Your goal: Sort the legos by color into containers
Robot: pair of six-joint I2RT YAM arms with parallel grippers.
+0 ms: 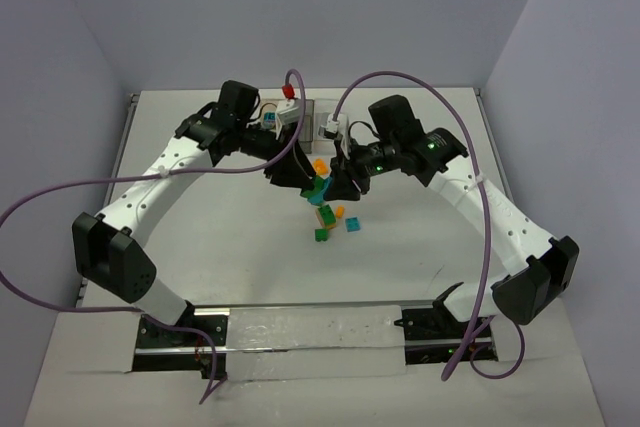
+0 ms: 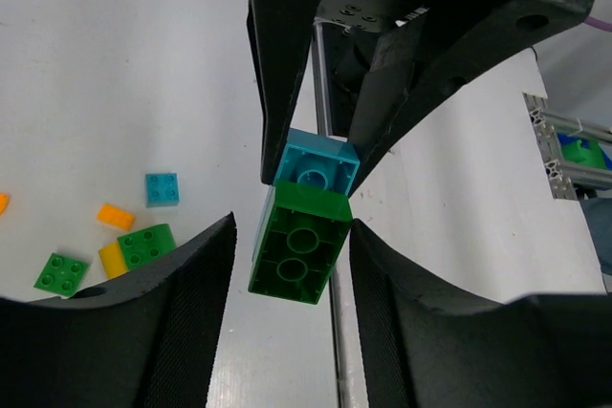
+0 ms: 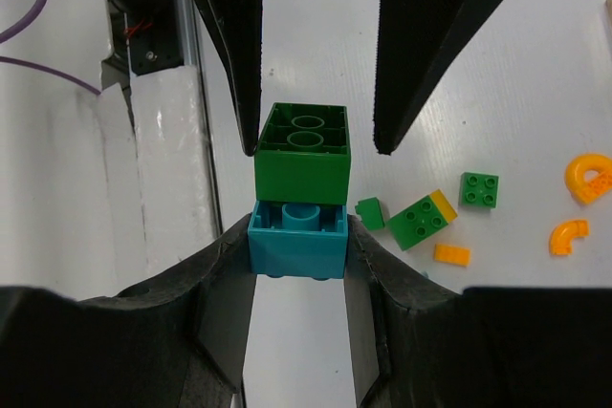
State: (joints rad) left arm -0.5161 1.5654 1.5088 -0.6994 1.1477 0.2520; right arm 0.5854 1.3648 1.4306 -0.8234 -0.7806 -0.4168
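Observation:
My right gripper [image 3: 296, 236] is shut on a teal-blue lego [image 3: 296, 241] and holds it above the table. A green lego [image 3: 304, 155] is stuck onto that brick. My left gripper [image 2: 292, 236] is open, with its fingers [image 2: 182, 303] on either side of the green lego [image 2: 301, 250]; the right finger touches it. In the top view both grippers [image 1: 300, 172] [image 1: 342, 182] meet over the table's middle at the joined pair [image 1: 318, 187]. The containers [image 1: 318, 109] stand behind the arms, mostly hidden.
Loose legos lie just in front of the grippers: green [image 1: 321, 235], teal [image 1: 353, 224], green-and-yellow [image 1: 326, 214], orange [image 1: 340, 211]. Curved orange pieces [image 3: 587, 177] lie to the right in the right wrist view. A metal rail [image 1: 320, 327] runs along the near edge.

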